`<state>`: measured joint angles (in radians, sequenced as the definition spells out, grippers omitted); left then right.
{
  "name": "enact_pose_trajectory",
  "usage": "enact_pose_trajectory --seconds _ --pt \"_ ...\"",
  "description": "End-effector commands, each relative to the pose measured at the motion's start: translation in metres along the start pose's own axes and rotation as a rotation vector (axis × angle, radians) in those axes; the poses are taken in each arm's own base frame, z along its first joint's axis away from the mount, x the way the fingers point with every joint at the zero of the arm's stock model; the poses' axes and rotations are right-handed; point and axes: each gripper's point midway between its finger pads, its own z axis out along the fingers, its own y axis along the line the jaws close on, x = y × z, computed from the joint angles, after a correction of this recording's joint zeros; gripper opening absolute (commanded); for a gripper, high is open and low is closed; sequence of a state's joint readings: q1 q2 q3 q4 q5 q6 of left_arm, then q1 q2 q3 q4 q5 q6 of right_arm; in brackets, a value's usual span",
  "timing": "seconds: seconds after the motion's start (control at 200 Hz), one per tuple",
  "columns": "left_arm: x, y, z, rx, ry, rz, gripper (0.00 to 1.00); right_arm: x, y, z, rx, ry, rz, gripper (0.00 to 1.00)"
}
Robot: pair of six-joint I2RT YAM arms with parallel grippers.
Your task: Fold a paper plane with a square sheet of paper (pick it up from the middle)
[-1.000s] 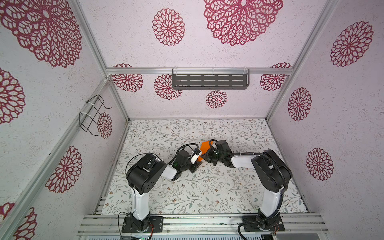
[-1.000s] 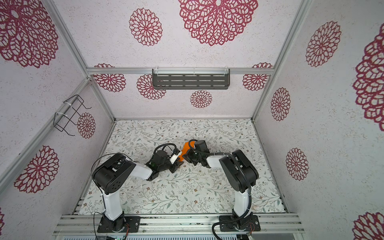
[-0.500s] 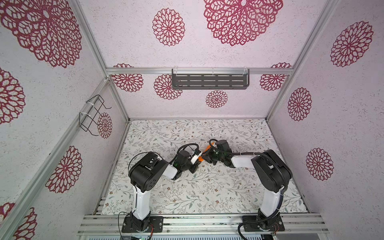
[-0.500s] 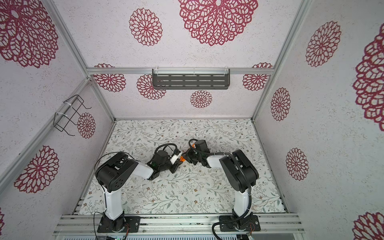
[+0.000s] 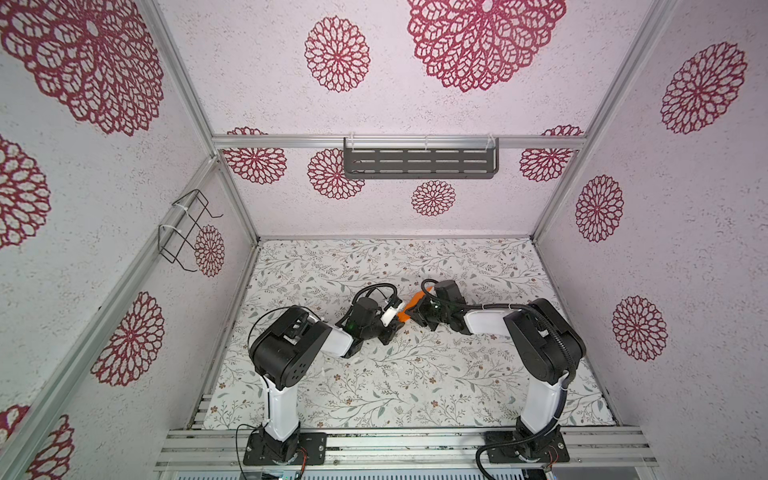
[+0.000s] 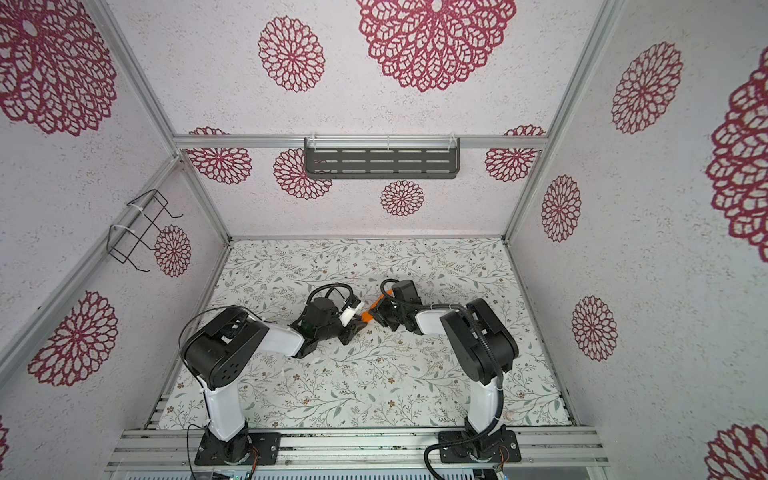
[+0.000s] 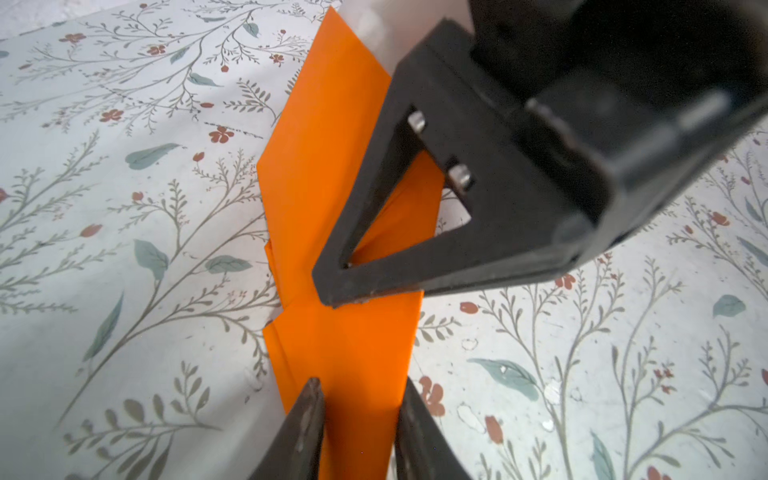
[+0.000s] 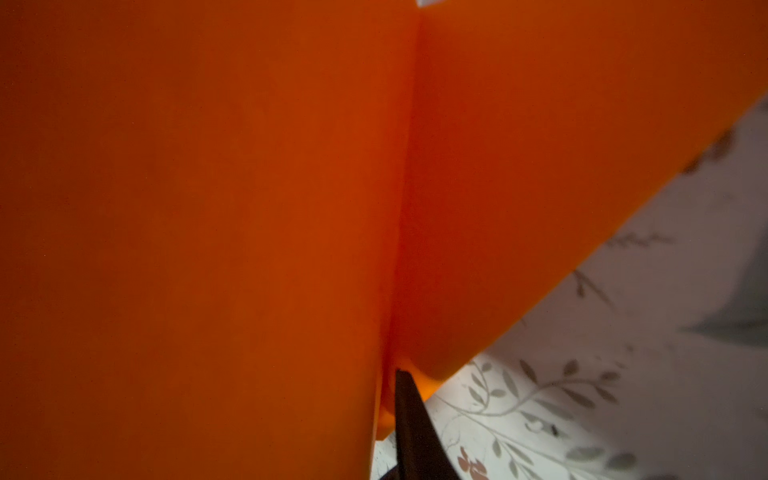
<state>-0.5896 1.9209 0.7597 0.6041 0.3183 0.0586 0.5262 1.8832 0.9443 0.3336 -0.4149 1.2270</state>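
The square sheet of paper [image 7: 332,166] is bright orange and folded into a narrow layered strip with a centre crease. In both top views it lies mid-table between the two gripper heads [image 5: 411,304] [image 6: 366,316]. My left gripper [image 7: 359,415] stands open, its two fingertips straddling one end of the strip and resting over it. My right gripper [image 5: 419,315] is shut on the paper farther along, and one black finger [image 7: 415,274] lies across the strip. In the right wrist view the orange paper [image 8: 208,208] fills most of the frame. It hides one finger there, and the other finger [image 8: 411,432] presses against the fold.
A floral cover [image 5: 415,386] lies over the whole table. A grey slotted shelf [image 5: 419,162] hangs on the back wall and a wire basket [image 5: 187,228] on the left wall. Aluminium rails [image 5: 395,444] run along the front edge, holding both arm bases.
A second ago a raised orange flap showed by the right gripper. It dropped almost out of sight, and now a smaller strip shows again. Both arms stayed nearly in place.
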Motion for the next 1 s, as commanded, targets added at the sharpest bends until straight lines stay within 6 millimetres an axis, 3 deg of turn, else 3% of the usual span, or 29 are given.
enact_pose_trajectory --seconds 0.0,0.43,0.515,0.66,0.725,0.996 --pt "-0.017 0.000 -0.002 0.019 -0.029 0.020 0.30 -0.005 0.000 -0.002 0.010 -0.018 -0.014 0.16" --pt "0.003 0.004 0.008 0.008 0.031 0.015 0.22 -0.003 0.003 -0.003 -0.004 -0.008 -0.011 0.20" --pt "0.005 0.004 0.008 0.006 0.036 0.013 0.17 -0.003 0.004 -0.004 -0.005 -0.012 -0.019 0.27" --pt "0.004 0.003 0.007 0.014 0.037 0.008 0.10 -0.012 0.009 -0.015 -0.013 -0.054 -0.067 0.51" --pt "0.003 0.002 0.006 0.026 0.042 0.000 0.09 -0.017 0.010 -0.022 -0.016 -0.078 -0.096 0.57" --pt "0.001 -0.007 0.002 0.113 0.107 -0.082 0.06 -0.034 0.009 -0.045 -0.044 -0.141 -0.205 0.64"
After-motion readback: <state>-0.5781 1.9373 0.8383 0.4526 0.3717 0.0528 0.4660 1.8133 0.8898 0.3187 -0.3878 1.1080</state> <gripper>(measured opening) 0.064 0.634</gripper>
